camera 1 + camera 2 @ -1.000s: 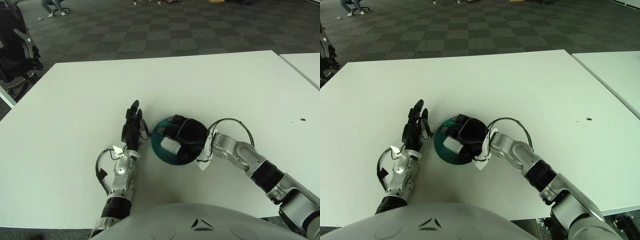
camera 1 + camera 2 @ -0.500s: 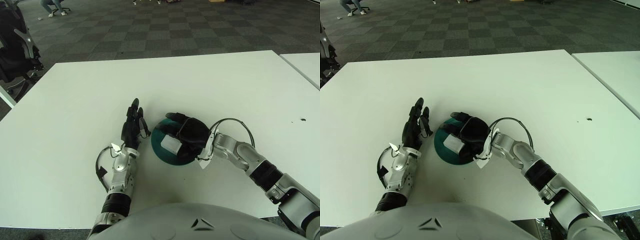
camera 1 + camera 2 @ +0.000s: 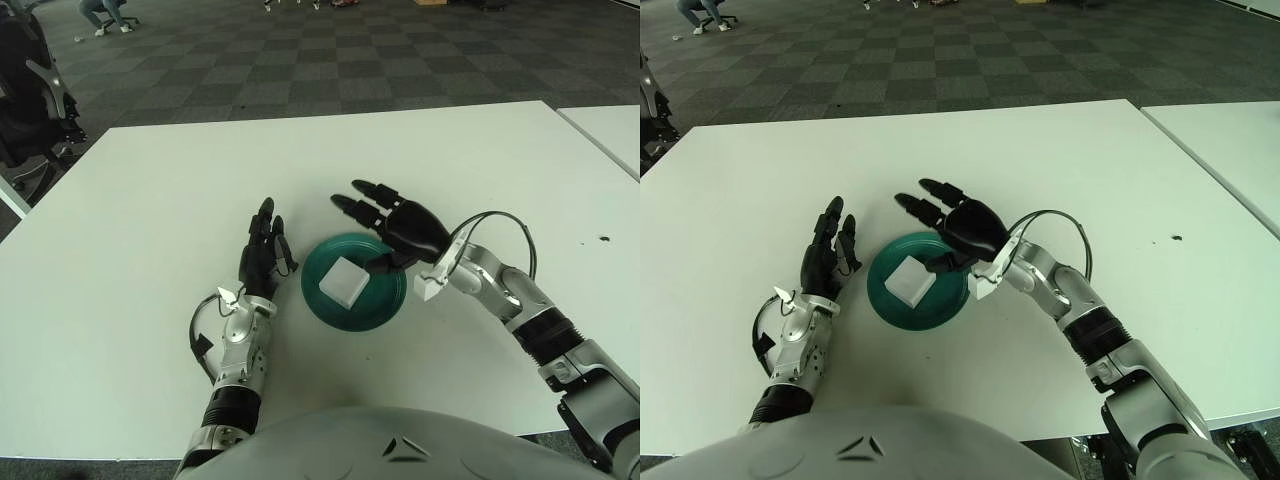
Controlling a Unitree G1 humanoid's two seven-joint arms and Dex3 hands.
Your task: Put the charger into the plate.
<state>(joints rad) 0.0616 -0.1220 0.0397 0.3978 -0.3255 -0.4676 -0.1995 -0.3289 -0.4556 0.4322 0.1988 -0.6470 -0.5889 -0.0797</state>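
Note:
A white square charger [image 3: 343, 281] lies inside the dark green plate [image 3: 385, 304] near the table's front middle. My right hand [image 3: 385, 222] is open, fingers spread, raised just above and behind the plate's right rim, holding nothing. My left hand [image 3: 262, 248] is held above the table just left of the plate, fingers straight and open, apart from the plate. The charger [image 3: 910, 279] and plate [image 3: 945, 309] also show in the right eye view.
The white table [image 3: 150, 200] stretches wide around the plate. A second white table [image 3: 610, 125] stands at the right. A black office chair [image 3: 30, 100] stands off the table's far left corner, on dark checkered carpet.
My right hand let go of the charger, opened and lifted up and back to the right off the plate. The charger now lies uncovered in the plate. My left hand barely moved.

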